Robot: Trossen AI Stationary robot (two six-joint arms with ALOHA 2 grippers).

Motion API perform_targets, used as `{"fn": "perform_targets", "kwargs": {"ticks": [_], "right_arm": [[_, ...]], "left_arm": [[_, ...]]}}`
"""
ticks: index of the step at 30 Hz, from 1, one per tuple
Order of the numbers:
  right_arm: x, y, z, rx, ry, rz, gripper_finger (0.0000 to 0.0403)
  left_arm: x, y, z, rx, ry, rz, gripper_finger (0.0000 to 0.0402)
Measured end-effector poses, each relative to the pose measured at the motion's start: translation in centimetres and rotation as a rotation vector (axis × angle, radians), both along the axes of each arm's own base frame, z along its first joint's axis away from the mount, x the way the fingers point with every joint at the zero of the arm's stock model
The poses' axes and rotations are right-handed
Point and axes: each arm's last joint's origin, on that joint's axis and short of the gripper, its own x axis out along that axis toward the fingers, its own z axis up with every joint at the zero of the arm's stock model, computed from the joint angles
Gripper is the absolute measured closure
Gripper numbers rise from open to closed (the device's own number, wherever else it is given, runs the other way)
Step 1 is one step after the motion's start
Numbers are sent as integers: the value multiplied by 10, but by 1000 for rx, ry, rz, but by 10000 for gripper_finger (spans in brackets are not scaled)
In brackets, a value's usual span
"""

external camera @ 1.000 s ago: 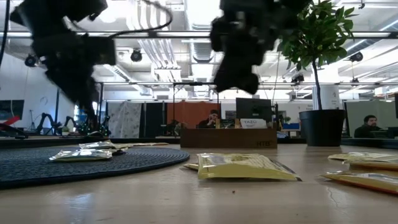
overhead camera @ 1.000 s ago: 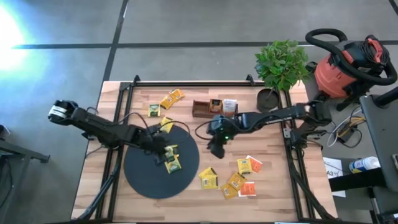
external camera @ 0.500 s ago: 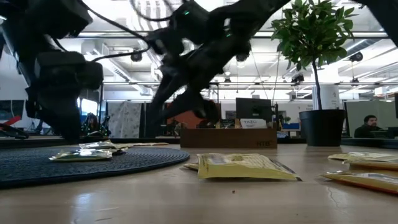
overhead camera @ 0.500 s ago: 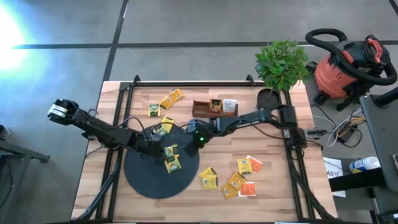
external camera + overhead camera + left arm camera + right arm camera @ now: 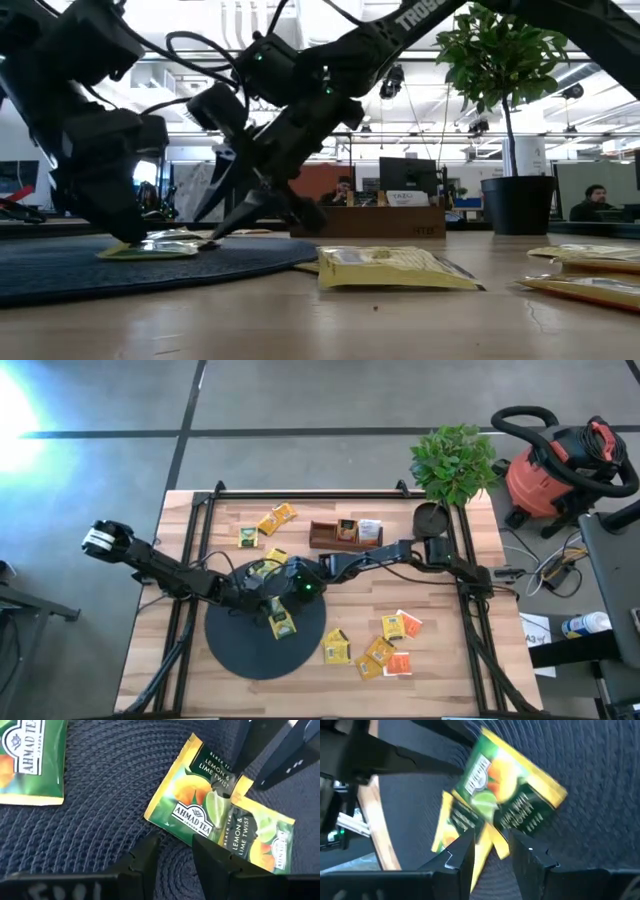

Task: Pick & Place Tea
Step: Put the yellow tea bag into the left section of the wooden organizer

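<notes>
Two yellow-green tea sachets (image 5: 192, 795) (image 5: 260, 837) lie overlapping on the black disc (image 5: 240, 650), with a third (image 5: 30, 760) lying flat nearby. My left gripper (image 5: 175, 847) is open and low over the disc, its fingers on either side of the first sachet's near corner. My right gripper (image 5: 285, 598) reaches in from the opposite side, open, with its fingertips (image 5: 234, 767) at the seam where the two sachets overlap. More tea (image 5: 336, 647) lies on the wooden table to the right of the disc. My left gripper comes slanting down from the table's left at the sachet's near corner (image 5: 170, 826); I cannot tell whether its fingers touch it. My right gripper slants down from the table's right with its tips over the overlapping edges (image 5: 490, 842); whether it touches them cannot be told.
A brown wooden tray (image 5: 345, 535) with sachets stands beyond the disc, and a potted plant (image 5: 450, 465) at the far right corner. Loose sachets lie at the far left (image 5: 275, 518) and near right (image 5: 398, 628). A black frame rail (image 5: 190, 560) runs along the table's sides.
My right gripper has swept from the table's middle toward the left, over the disc, sinking and rolling as it went, down to the sachets. My left gripper has sunk to the disc and rolled a little.
</notes>
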Motion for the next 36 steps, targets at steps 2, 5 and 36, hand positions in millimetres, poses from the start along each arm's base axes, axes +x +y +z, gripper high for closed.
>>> {"fn": "perform_targets", "kwargs": {"ticks": [2, 5, 36], "right_arm": [[-1, 0, 0, -3, 16, 1, 283], [-3, 0, -1, -6, 27, 3, 282], [-19, -29, 14, -224, 45, -15, 275]], "left_arm": [[-1, 0, -3, -7, -4, 10, 278], [-1, 0, -5, -4, 2, 19, 278], [21, -5, -3, 29, -83, 8, 278]]}}
